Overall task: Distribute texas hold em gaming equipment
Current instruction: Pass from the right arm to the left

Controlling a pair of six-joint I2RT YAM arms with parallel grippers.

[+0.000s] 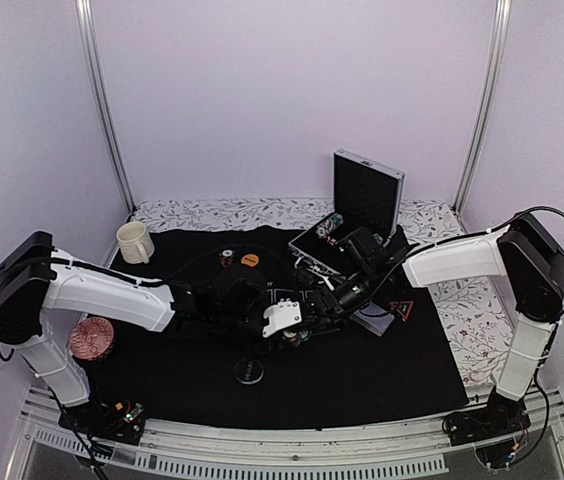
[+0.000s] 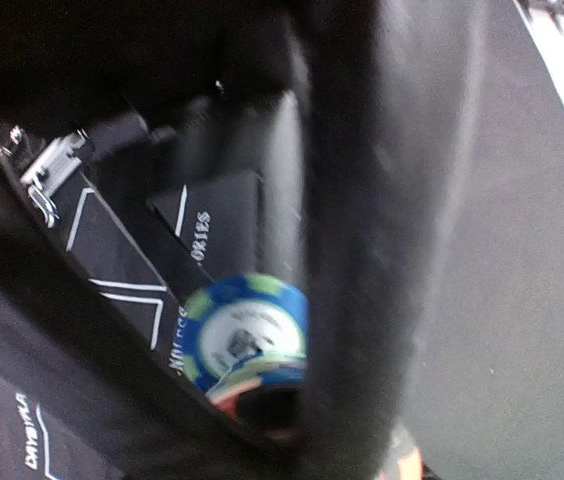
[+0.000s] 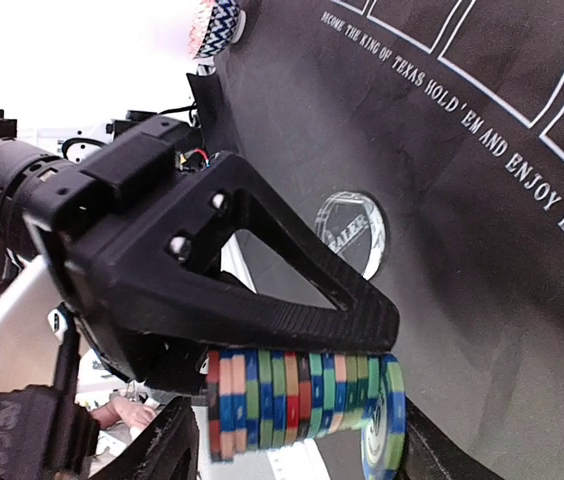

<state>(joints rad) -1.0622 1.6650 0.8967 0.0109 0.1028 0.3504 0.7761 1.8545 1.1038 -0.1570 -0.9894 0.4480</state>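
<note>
A sideways stack of striped poker chips (image 3: 292, 400) hangs above the black mat (image 1: 362, 380) at its middle, where both grippers meet. My left gripper (image 2: 252, 350) is shut across the stack's rims. A blue-and-green chip face (image 2: 247, 330) shows between its dark fingers, and one of those fingers (image 3: 262, 290) lies along the top of the stack. My right gripper (image 3: 302, 445) stands open with a finger at each end of the stack. The end chip (image 3: 387, 420) leans loose. In the top view the left gripper (image 1: 295, 328) and right gripper (image 1: 319, 308) touch tips.
A clear dealer disc (image 1: 249, 371) lies near the front of the mat. An orange disc (image 1: 251, 261) and a small chip pile (image 1: 227, 257) lie behind. The red-edged triangle (image 1: 400, 309) lies right, the open silver case (image 1: 362, 205) behind. A cream mug (image 1: 134, 241) stands far left.
</note>
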